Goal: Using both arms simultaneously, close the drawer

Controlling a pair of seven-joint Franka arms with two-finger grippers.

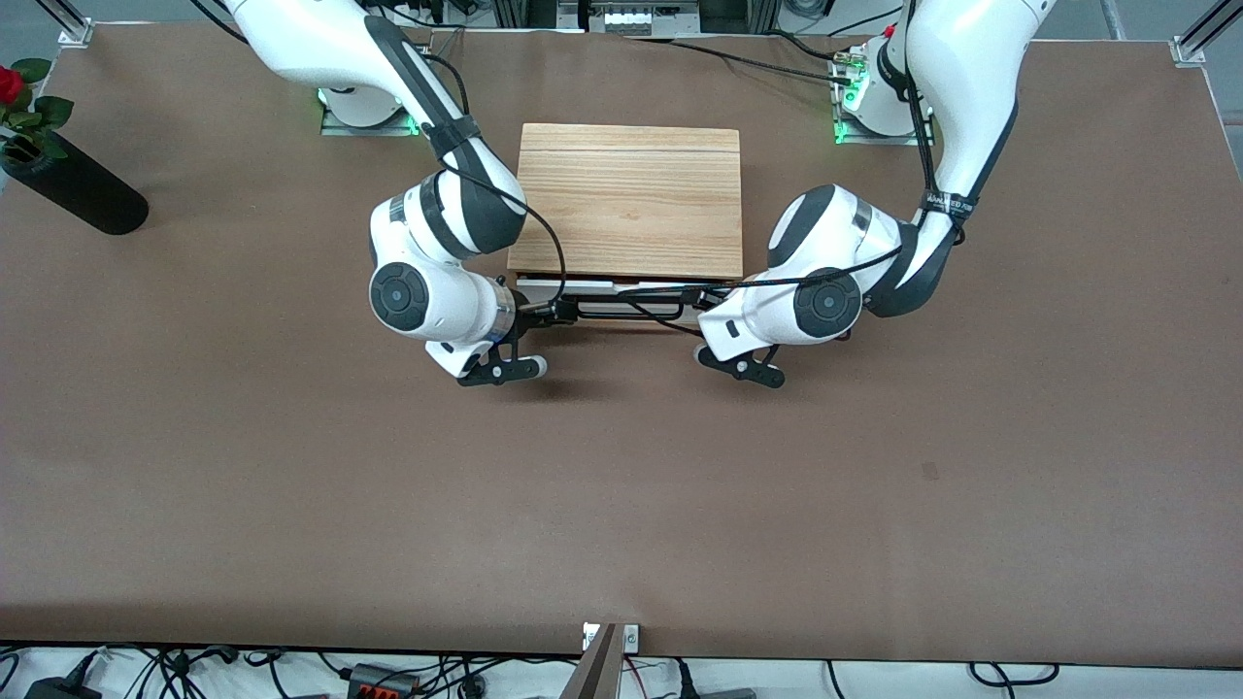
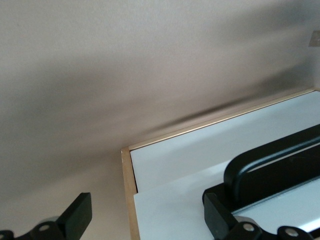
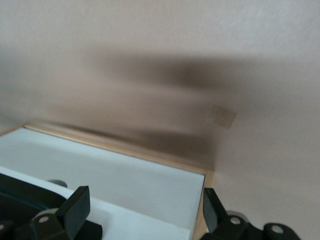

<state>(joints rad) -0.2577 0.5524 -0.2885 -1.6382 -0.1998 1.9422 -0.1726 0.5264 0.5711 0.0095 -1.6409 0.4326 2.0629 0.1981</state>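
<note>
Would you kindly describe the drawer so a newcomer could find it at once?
Find the light-oak cabinet mid-table, between the two arms. The drawer is the thin white strip along its edge nearest the front camera. Its black bar handle sets it apart from the wood-grain top.

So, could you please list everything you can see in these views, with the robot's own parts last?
cabinet: one, light oak, in the middle of the table between the two arm bases.
drawer: one, white front with a black bar handle, at the cabinet's front, almost shut.
vase: one, black, standing upright at the right arm's end of the table, holding a red rose.
table: one, brown.
right gripper: one, black, open, in front of the drawer's end nearer the right arm.
left gripper: one, black, open, in front of the drawer's end nearer the left arm.
</note>
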